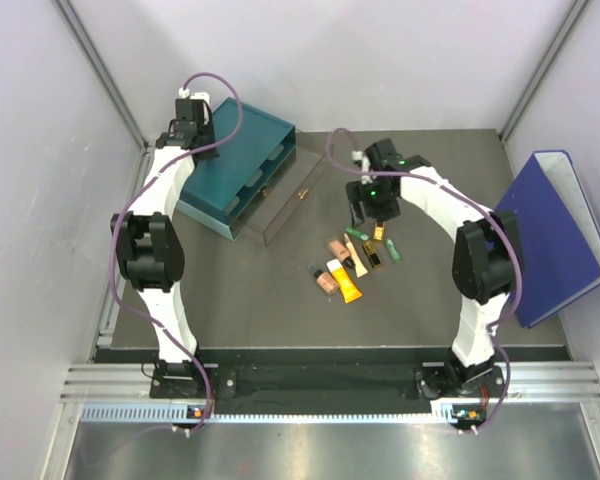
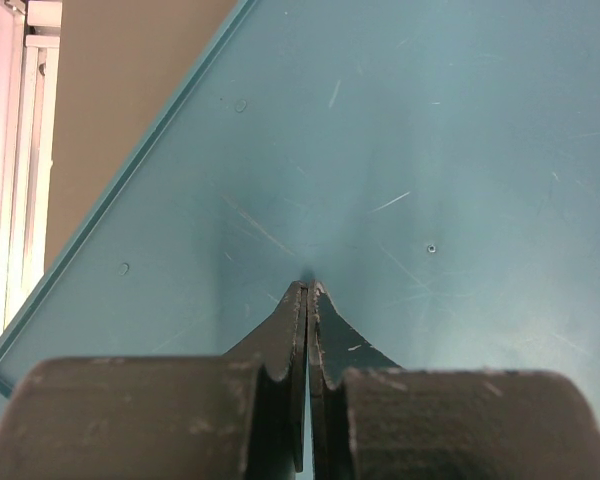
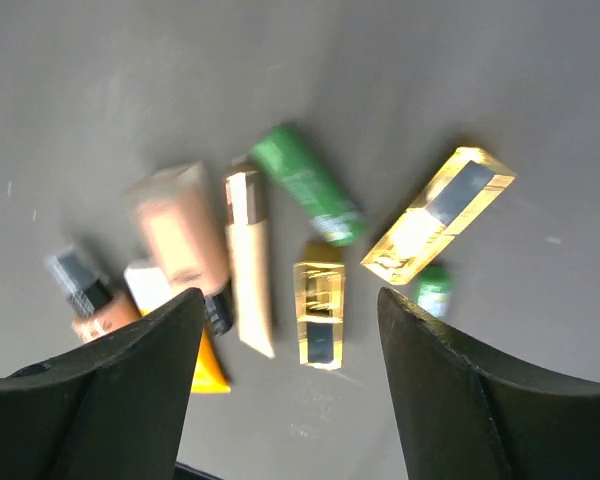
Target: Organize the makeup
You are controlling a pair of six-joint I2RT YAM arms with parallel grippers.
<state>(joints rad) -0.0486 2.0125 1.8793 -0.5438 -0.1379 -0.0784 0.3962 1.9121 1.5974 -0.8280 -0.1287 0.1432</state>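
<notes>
Between pale walls (image 1: 360, 60), makeup (image 1: 348, 268) clusters on the dark table (image 1: 250, 300).

Teal plastic drawer box (image 1: 235, 165), deep-blue binder (image 1: 555, 235), dark grey tabletop (image 1: 260, 310); orange squeeze tube (image 1: 351, 290), peach tube (image 3: 180, 230), green tube (image 3: 305, 182), 2 gold-and-black sticks (image 3: 320, 315) (image 3: 438, 215).

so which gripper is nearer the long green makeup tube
Right. The right gripper hangs open over the long green tube; the left gripper is shut over the teal drawer box, well away.
</notes>
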